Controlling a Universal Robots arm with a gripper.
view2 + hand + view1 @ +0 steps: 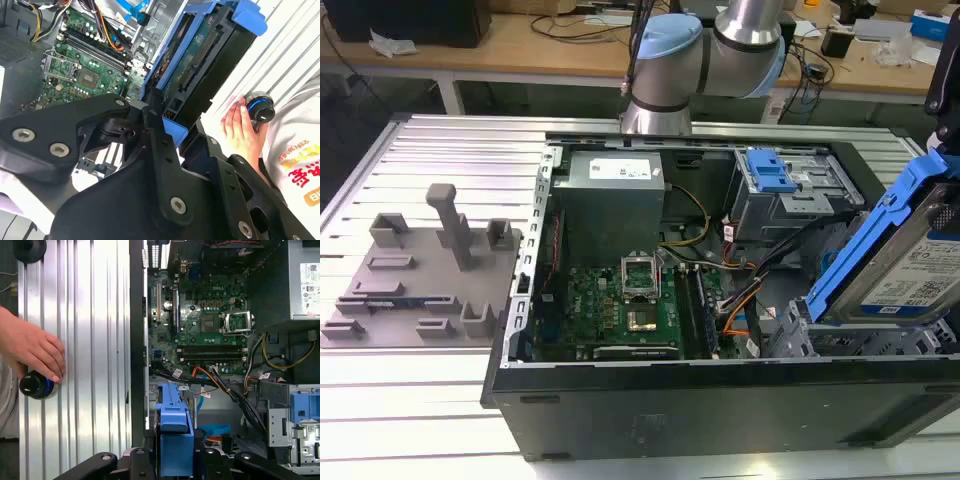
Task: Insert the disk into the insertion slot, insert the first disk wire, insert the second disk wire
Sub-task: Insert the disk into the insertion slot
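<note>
Your exterior view stands off the arm [665,60], high and set back, looking slantwise down across the ribbed table [420,420] into the open computer case [720,400], with the workbenches [570,45] beyond. Your first wrist view looks almost straight down past the gripper [175,465] onto the motherboard [210,325] and the table beside the case. Your second wrist view sits very close behind the gripper's black links, tilted, facing along the disk [200,65]. All three share the motherboard and the disk; both wrist views share a person's hand [35,352] at a knob [36,385].
</note>
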